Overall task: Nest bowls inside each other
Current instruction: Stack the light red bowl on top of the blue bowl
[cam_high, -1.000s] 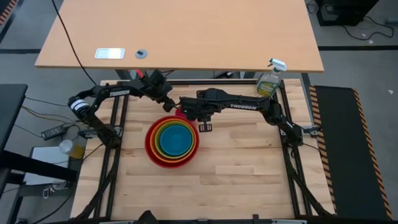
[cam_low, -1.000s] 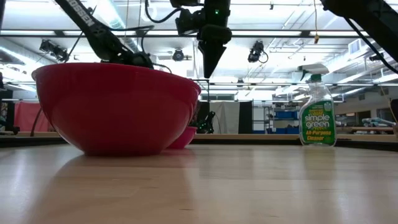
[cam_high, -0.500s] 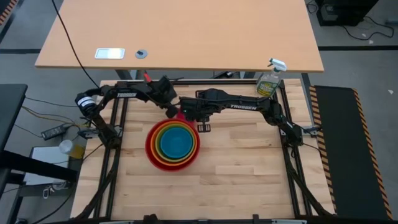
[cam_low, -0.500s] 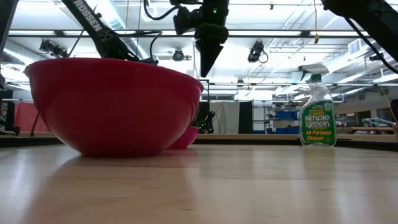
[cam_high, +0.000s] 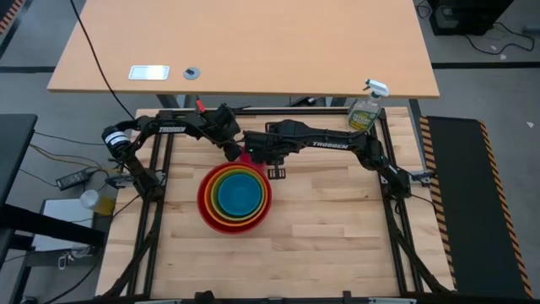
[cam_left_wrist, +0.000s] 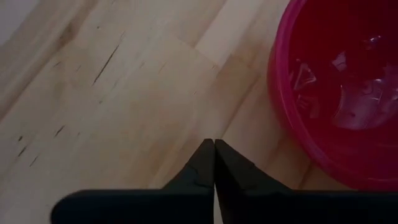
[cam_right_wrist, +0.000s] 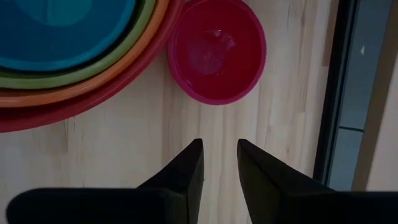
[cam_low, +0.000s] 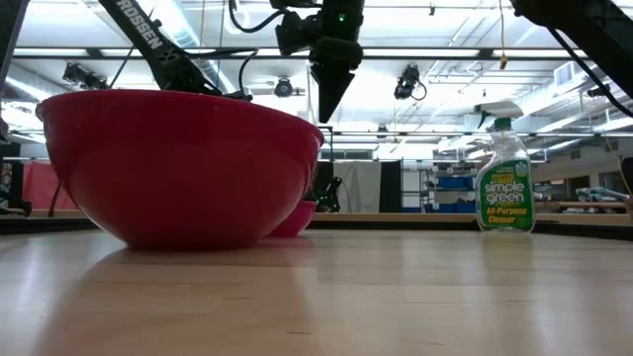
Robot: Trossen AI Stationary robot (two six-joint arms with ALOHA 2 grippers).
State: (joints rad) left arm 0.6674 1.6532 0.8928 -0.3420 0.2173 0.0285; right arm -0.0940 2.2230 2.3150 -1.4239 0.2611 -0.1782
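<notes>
The red, orange, lime green and blue bowls sit nested as one stack (cam_high: 234,196) on the table; in the low view the red bowl (cam_low: 178,168) fills the left. The pink bowl (cam_right_wrist: 216,50) rests upright on the wood just beyond the stack, toward the far edge (cam_high: 245,156). My left gripper (cam_left_wrist: 214,144) is shut on nothing, its tips over bare wood beside the pink bowl's rim (cam_left_wrist: 280,106). My right gripper (cam_right_wrist: 219,149) hangs open above the table, on the pink bowl's right (cam_high: 274,169).
A green spray bottle (cam_high: 365,110) stands at the table's far right corner (cam_low: 504,178). Bare wood lies to the right of and nearer than the stack. A tan desk (cam_high: 245,42) stands beyond the table's far edge.
My left gripper has moved down beside the pink bowl and is still moving. The stack of bowls has slid a little toward the near edge. My right gripper has stayed where it was.
</notes>
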